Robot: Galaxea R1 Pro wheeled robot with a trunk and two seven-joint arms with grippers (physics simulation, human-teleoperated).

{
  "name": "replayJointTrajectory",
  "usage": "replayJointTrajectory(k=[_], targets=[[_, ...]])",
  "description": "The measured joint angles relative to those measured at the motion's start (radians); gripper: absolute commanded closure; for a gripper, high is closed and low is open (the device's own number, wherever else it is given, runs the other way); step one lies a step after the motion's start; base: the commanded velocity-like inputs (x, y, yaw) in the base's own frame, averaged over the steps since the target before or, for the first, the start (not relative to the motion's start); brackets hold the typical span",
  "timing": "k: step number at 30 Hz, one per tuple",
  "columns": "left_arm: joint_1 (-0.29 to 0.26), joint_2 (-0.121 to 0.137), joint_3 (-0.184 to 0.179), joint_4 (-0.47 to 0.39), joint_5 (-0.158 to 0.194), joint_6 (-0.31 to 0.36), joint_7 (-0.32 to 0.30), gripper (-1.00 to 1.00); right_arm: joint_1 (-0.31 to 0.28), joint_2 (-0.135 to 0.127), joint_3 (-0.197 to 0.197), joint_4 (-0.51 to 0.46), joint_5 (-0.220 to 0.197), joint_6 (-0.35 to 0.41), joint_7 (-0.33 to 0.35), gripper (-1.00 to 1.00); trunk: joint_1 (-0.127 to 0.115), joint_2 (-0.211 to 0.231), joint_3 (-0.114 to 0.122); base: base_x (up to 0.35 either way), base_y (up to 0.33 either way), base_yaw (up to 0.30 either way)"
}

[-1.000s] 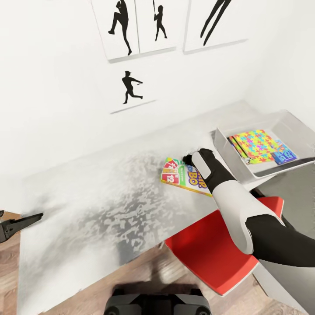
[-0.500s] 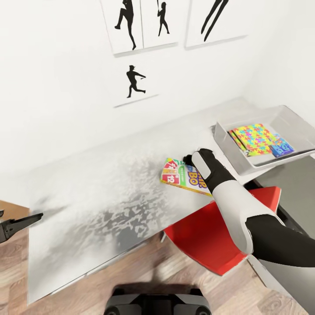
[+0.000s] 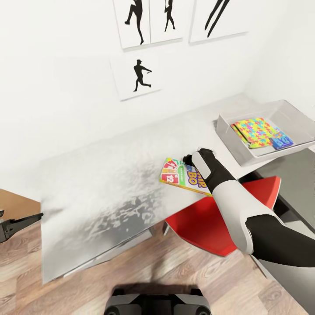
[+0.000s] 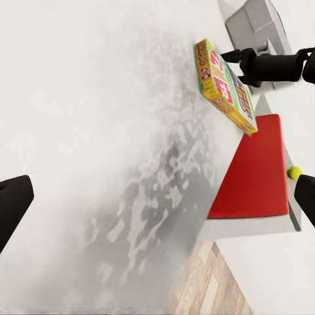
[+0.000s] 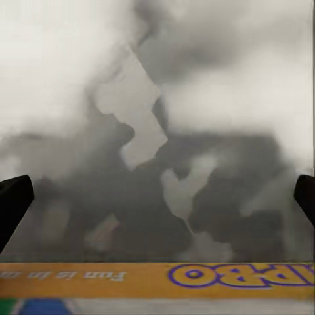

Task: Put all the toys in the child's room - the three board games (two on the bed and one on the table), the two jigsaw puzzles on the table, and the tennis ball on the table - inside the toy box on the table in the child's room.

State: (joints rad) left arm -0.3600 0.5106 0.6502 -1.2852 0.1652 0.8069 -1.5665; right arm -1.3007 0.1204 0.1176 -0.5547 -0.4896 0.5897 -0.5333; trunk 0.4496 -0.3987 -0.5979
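Observation:
My right gripper (image 3: 188, 159) is shut on the far edge of the Skip-Bo board game (image 3: 183, 177), a flat box with a bright printed lid, held tilted just above the white table (image 3: 109, 175). The left wrist view shows that box (image 4: 225, 85) in the air with the right gripper (image 4: 237, 59) on it. The grey toy box (image 3: 227, 140) stands at the table's right end and holds a multicolour jigsaw puzzle (image 3: 256, 131) and a small blue lettered box (image 3: 281, 141). A tennis ball (image 4: 294, 172) lies past the red chair. My left gripper (image 3: 22, 222) is open and empty.
A red chair (image 3: 210, 223) is pushed in under the table's front edge, below my right arm. White walls with black silhouette pictures (image 3: 138, 76) close off the back. Wood-plank floor (image 3: 131, 271) lies in front of the table.
The whole view has shifted, so the camera has moved: table and toy box sit higher and more floor shows. The Skip-Bo box has stayed in my right gripper.

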Motion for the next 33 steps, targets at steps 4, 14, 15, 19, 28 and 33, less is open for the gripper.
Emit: replayJointTrajectory(k=[4, 14, 15, 19, 28, 33], targets=[[0.000, 0.000, 0.000, 0.000, 0.000, 0.000, 0.000, -1.00, 0.000, 0.000, 0.001, 0.001, 0.003, 0.002, -0.001, -1.00, 0.000, 0.000, 0.000, -0.220, 0.053, 0.000], [0.000, 0.000, 0.000, 0.000, 0.000, 0.001, 0.000, -1.00, 0.000, 0.000, 0.000, 0.002, 0.007, 0.003, -0.001, -1.00, 0.000, 0.000, 0.000, -0.206, 0.119, 0.000], [0.000, 0.000, 0.000, 0.000, 0.000, 0.001, 0.000, -1.00, 0.000, 0.000, 0.001, 0.002, 0.008, 0.004, -0.001, -1.00, 0.000, 0.000, 0.000, -0.113, 0.085, 0.000], [0.000, 0.000, 0.000, 0.000, 0.000, 0.002, 0.000, -1.00, 0.000, 0.000, 0.000, 0.001, 0.005, 0.002, -0.001, -1.00, 0.000, 0.000, 0.000, -0.060, 0.062, 0.000], [0.000, 0.000, 0.000, 0.000, 0.000, 0.003, 0.000, -1.00, 0.000, 0.000, -0.001, 0.003, 0.010, 0.004, -0.003, -1.00, 0.000, 0.000, 0.000, -0.007, 0.047, 0.000], [0.000, 0.000, 0.000, 0.000, 0.000, 0.003, 0.000, -1.00, 0.000, 0.000, 0.000, 0.003, 0.010, 0.005, -0.002, -1.00, -0.001, 0.000, 0.000, -0.001, 0.006, 0.000]])
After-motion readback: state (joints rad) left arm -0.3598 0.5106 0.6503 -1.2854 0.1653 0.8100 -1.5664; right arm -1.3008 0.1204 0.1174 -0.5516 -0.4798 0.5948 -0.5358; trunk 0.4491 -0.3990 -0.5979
